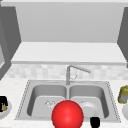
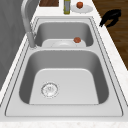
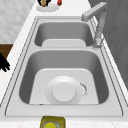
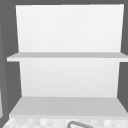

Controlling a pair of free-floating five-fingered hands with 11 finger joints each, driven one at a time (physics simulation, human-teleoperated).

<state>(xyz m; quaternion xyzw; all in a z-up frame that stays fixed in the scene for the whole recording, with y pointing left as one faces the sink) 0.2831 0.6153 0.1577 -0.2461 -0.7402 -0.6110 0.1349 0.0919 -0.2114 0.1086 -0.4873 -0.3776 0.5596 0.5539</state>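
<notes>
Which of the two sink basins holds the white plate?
The right basin, the one nearer the yellow-green bottle: the round white plate lies on its floor. The left basin shows just its drain.

Plate (image 3: 64,90) in the sink's (image 1: 25,86) right basin, faucet (image 1: 68,75) behind the divider, bottle (image 1: 123,94) on the counter right.

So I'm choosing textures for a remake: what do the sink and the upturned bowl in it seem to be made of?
The sink looks like brushed steel: grey, with a soft sheen and one-piece walls. The bowl looks like glazed ceramic, or perhaps plastic: plain white, smooth and matte.
</notes>
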